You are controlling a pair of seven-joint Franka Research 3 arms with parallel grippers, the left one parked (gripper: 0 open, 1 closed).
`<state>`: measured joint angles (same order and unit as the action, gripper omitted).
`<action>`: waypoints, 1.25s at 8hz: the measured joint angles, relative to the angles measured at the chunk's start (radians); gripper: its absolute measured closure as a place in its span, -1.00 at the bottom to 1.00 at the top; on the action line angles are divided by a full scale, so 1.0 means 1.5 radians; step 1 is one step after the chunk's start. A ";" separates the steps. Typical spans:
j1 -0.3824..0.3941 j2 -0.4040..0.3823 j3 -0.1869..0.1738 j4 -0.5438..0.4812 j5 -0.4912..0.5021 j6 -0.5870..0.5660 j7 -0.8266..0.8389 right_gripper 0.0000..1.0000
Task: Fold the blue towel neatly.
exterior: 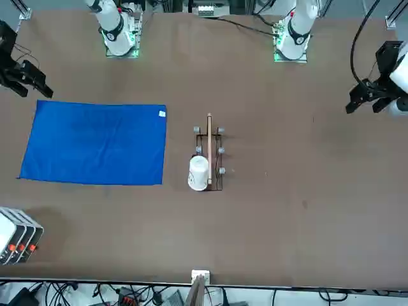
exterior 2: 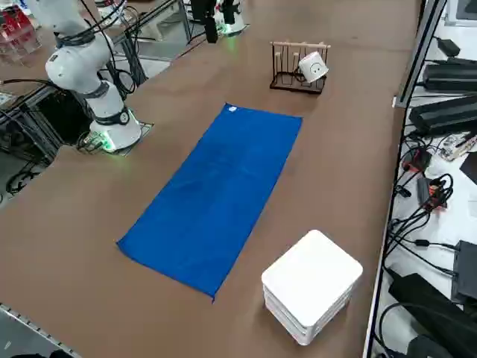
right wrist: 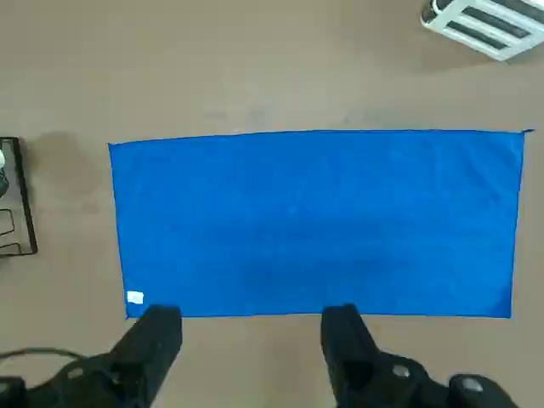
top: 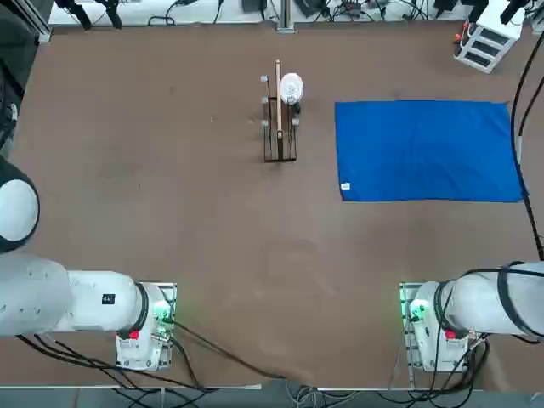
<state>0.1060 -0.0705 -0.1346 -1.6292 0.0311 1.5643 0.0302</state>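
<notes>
One blue towel [top: 427, 151] lies flat, one wooden rack [top: 280, 127] to its left; right gripper [right wrist: 251, 336] hovers above, fingers spread wide

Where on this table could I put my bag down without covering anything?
The brown table is bare all along the wooden rack's far side from the blue towel. It is crowded where the towel lies flat, with a white box past its far end. The open right end effector hangs above the towel's near edge.

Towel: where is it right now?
Top view: the towel lies flat at the table's right, beside the rack. The open right gripper hovers above its near edge.
</notes>
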 joint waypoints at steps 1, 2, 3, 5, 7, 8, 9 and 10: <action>0.000 0.000 0.000 0.000 0.000 0.000 0.000 -1.00; 0.000 0.000 0.000 0.000 0.000 0.000 0.000 -1.00; 0.000 0.000 0.000 0.000 0.000 0.001 0.000 -1.00; -0.002 0.003 -0.001 0.003 -0.001 0.005 0.000 -1.00; -0.030 0.019 -0.009 0.001 -0.007 0.003 0.001 -1.00; -0.069 0.035 -0.013 -0.006 -0.008 0.004 -0.001 -1.00; -0.112 0.054 -0.017 -0.018 -0.009 0.011 -0.009 -1.00; -0.159 0.075 -0.019 -0.039 -0.010 0.028 -0.019 -1.00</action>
<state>-0.1322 0.0415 -0.1628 -1.6884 0.0168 1.6067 0.0025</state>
